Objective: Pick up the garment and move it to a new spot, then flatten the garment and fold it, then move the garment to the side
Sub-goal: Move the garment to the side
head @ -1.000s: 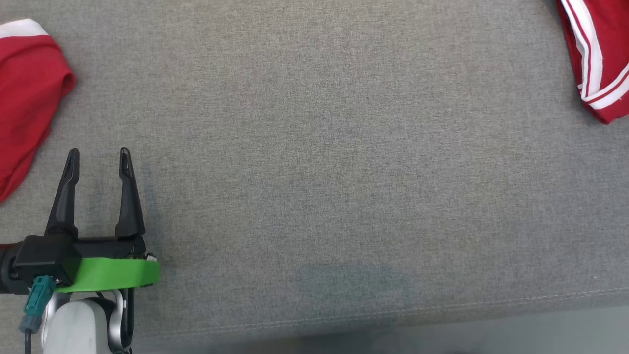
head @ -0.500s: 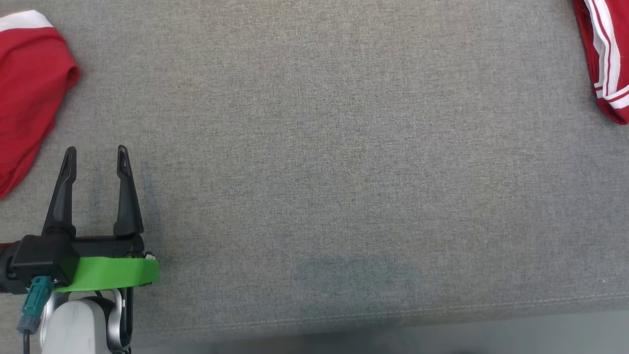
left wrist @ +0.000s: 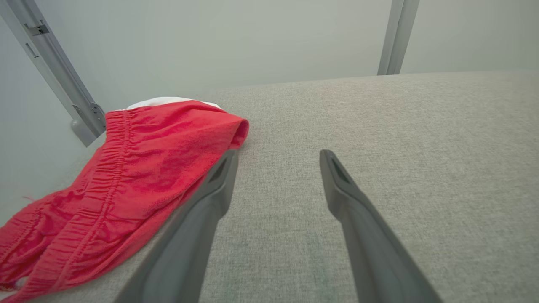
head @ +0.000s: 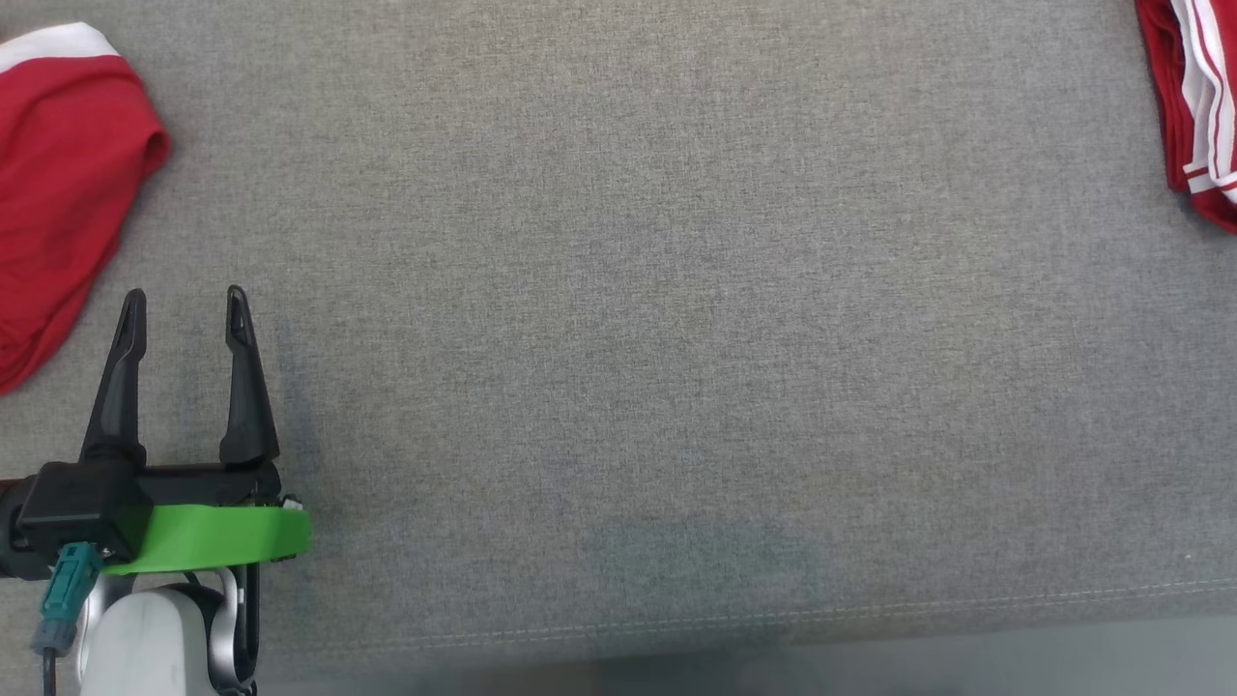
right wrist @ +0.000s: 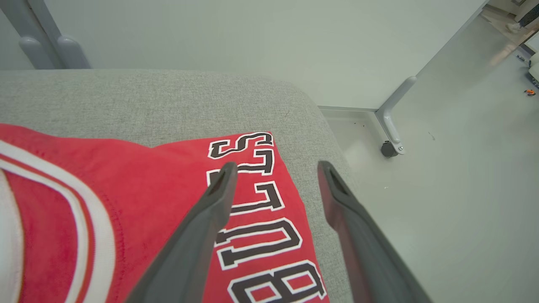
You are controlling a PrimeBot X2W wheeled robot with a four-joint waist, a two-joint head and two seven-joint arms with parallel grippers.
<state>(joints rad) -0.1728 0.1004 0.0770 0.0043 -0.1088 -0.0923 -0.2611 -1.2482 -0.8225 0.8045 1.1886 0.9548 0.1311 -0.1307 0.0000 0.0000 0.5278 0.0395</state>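
A red garment with white stripes and black-and-white lettering lies near the right end of the grey padded surface. Its edge shows at the top right of the head view as the striped garment. My right gripper stands open just above its lettered part, with nothing between the fingers. My left gripper is open at the lower left, over bare grey fabric. In the left wrist view the left gripper sits just right of a second red piece.
The second red piece, with an elastic waistband, lies at the far left of the surface. The surface's front seam runs along the bottom. Beyond its right end are pale floor and a caster leg.
The head view has drifted slightly. The striped garment at the top right now shows narrower and closer to the picture's edge. My left gripper has stayed put and open.
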